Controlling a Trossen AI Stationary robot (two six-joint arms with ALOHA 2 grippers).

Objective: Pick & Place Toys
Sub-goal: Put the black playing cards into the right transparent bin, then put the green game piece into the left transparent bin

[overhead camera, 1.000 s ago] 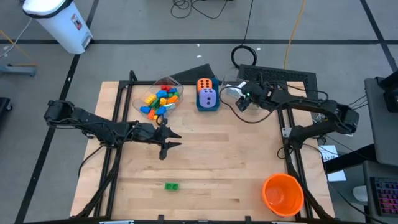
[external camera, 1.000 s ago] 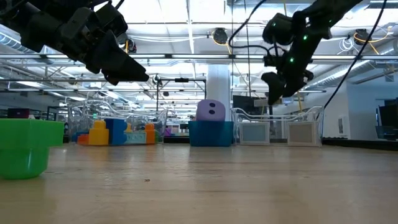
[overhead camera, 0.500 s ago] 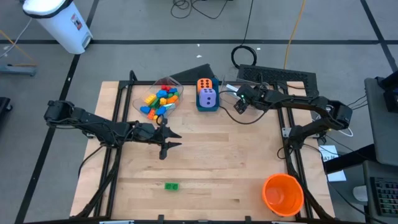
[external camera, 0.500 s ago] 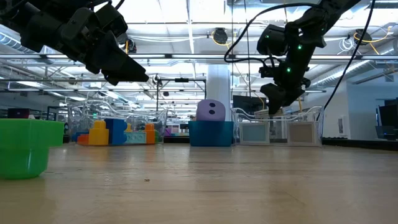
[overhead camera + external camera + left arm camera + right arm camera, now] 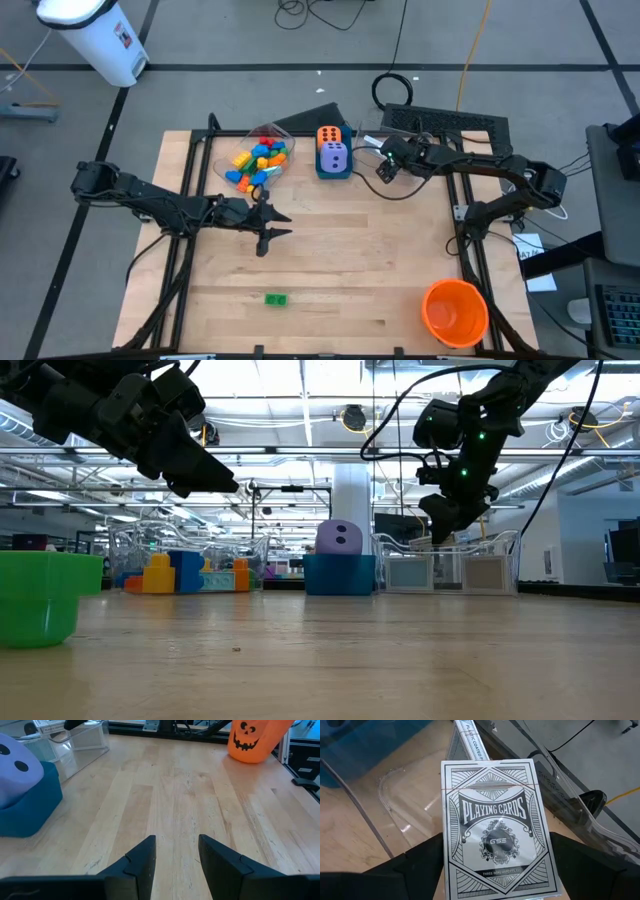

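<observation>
— At the far edge of the table, what is the right gripper doing?

— Holding a box of playing cards between its fingers, over the clear tub beside the blue box. The right wrist view shows the pack filling the space between the two dark fingers, face up to the camera, with a second pack lying in the tub beneath (it reads as a lift out of the tub or a lowering into it; I cannot say which).

— Why hold it flat like that?

— My guess: gripping across the pack's width keeps it from twisting, and the tub's walls leave little room otherwise.

— And the arm's pose?

— Stretched from the right side toward the table's far middle, wrist bent downward, gripper well above the wood in the low view.

— The left one?

— The left gripper hangs mid-table, fingers parted a little and holding nothing, pointing across bare wood.

— Other toys?

— Bricks fill the left tub, a green brick lies alone near the front, and the orange die and purple die sit in the blue box
</observation>
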